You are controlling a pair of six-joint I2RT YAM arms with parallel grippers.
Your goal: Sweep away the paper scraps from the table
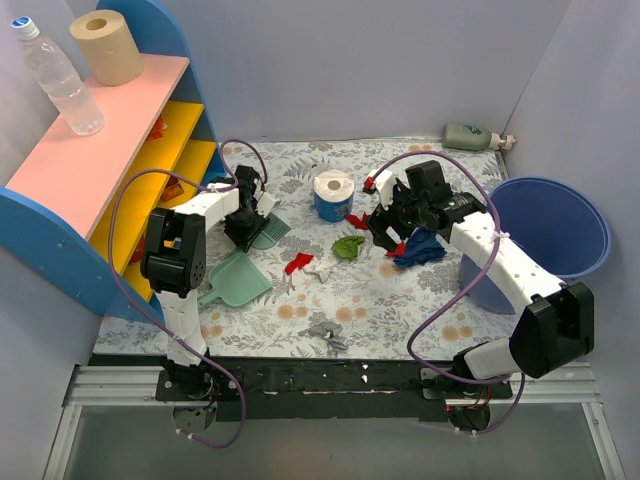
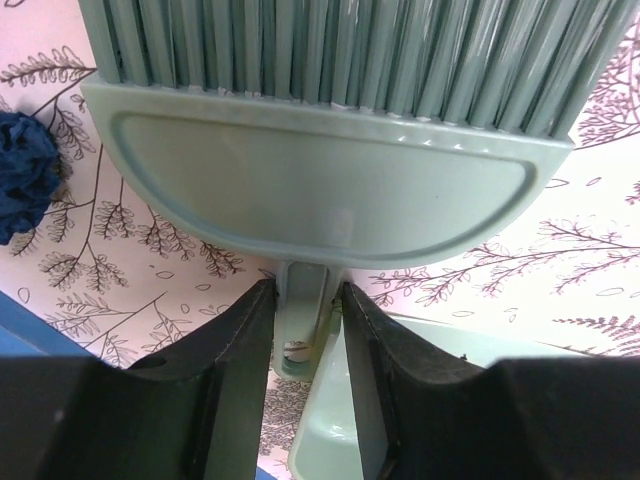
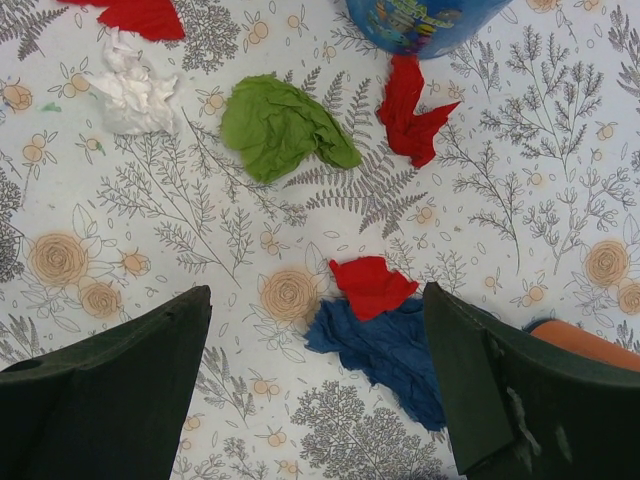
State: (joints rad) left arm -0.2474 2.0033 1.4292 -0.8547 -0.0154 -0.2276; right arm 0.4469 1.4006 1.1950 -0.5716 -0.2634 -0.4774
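One shelf (image 1: 100,150), blue-sided with yellow compartments, is set at the left. On its pink top a clear bottle (image 1: 60,80) and a beige paper roll (image 1: 107,45) are stood upright. A green dustpan (image 1: 238,278) is laid near the shelf, a green brush (image 1: 268,228) just beyond it. A blue-wrapped roll (image 1: 333,195) is stood upright centrally. A blue bucket (image 1: 560,225) is placed at the right; a grey bottle (image 1: 470,135) is laid on its side behind it.

bright, even light from above, shadows soft & short; top view sharp, no blur; mild glare on brush (image 2: 320,190) plastic; right gripper fingers (image 3: 110,390) dark, slightly soft up close; table (image 3: 180,230) print crisp
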